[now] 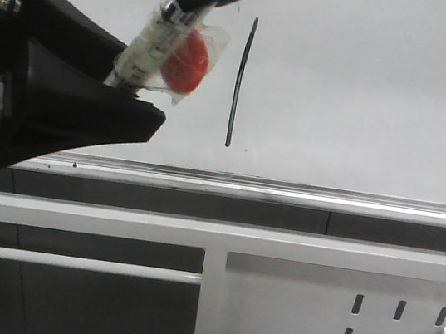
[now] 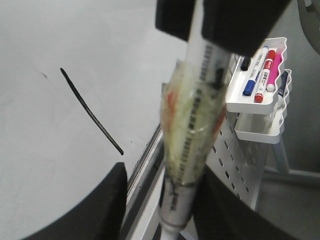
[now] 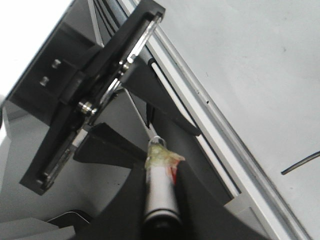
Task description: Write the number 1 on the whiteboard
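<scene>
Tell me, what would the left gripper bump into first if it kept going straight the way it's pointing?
Probably the right gripper, clamped on the marker pen that runs out between the left gripper's open fingers. Depth is hard to judge.

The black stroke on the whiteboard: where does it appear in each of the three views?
Front view: the stroke is upper centre, right of the taped marker.
Left wrist view: a diagonal line at, left of the marker.
Right wrist view: only its end shows at the right edge.
Shared landmark: the silver ledge.
</scene>
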Controlling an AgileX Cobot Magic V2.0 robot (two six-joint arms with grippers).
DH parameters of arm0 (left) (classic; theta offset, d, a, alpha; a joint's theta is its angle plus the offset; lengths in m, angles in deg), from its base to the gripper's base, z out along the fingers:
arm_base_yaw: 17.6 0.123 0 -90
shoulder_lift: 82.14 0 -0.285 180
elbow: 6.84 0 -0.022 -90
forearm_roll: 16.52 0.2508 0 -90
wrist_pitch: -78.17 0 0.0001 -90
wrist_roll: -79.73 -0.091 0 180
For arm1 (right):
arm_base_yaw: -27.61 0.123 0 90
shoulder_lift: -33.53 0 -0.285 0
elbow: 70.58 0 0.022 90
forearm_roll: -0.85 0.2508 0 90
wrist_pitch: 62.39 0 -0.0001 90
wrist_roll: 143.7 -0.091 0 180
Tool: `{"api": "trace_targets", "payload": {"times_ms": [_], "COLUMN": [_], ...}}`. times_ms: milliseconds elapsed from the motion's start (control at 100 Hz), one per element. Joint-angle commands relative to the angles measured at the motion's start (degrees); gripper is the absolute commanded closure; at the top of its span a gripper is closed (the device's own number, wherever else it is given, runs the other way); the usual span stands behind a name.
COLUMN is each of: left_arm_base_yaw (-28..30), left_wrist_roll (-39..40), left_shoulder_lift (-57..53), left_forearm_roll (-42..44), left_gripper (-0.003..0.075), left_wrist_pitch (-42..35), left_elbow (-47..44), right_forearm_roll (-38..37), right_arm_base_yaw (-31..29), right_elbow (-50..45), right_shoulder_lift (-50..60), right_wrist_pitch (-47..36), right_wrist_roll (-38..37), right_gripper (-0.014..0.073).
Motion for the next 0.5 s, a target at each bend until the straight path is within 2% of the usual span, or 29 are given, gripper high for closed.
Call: {"api": "trace_targets", "payload": {"times_ms": [0,490], "left_arm_base_yaw": [-0.4,-0.4], "left_wrist_roll": [0.1,0.1], "left_shoulder_lift": [-0.7,-0.7], "left_forearm_roll": [-0.8,-0.8], "left_gripper": [0.0475,0.0479], "left_wrist_pitch": [-4.5,-4.8], "left_elbow": [1.9,1.9], "right_forearm_roll": [-1.2,-1.7], "right_arm_base_yaw": [-0.2,-0.7], "right_elbow": [2.1,2.1], "right_shoulder_lift": [1.2,1.1], "right_wrist_pitch": [-3.5,-3.4], "right_wrist_roll": [0.2,0.2], "right_gripper": [0.0663,0.0663]}}
